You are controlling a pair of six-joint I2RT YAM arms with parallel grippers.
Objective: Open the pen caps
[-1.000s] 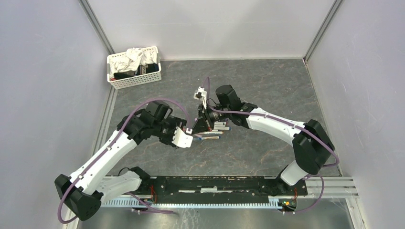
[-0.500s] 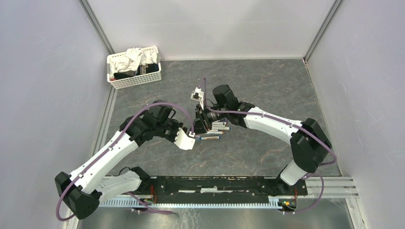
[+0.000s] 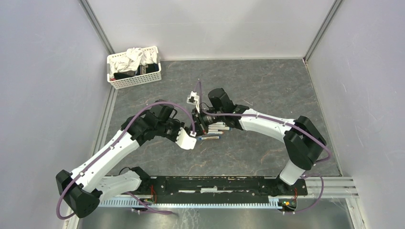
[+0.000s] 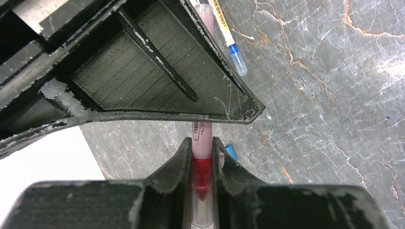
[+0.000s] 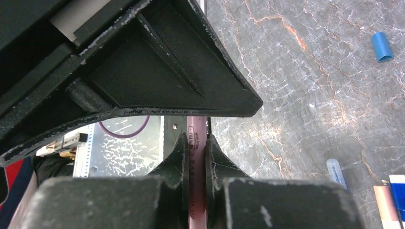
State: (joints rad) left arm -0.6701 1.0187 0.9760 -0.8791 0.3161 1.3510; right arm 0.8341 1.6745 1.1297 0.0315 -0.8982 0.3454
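One pink-barrelled pen [image 4: 201, 136] is held from both ends between the two grippers, above the table's middle. In the left wrist view my left gripper [image 4: 202, 143] is shut on the pen's red cap [image 4: 201, 169], and the barrel runs up under the right gripper's black body. My right gripper [image 5: 195, 138] is shut on the pink barrel [image 5: 196, 143]. From above, the left gripper [image 3: 193, 136] and the right gripper [image 3: 198, 125] meet nose to nose. A loose blue cap [image 5: 382, 46] lies on the table, also visible as the blue cap [image 4: 231, 151] beside my left fingers.
A small pile of pens [image 3: 218, 128] lies just right of the grippers, and one with a blue tip [image 4: 235, 51] shows past the left gripper. A clear cap [image 5: 335, 171] lies near the pile. A white basket [image 3: 117, 83] of crumpled cloth stands at the back left.
The left gripper has closed on the pen's red cap. The right gripper loosened and closed again on the barrel, and its arm has shifted slightly left toward the left gripper.
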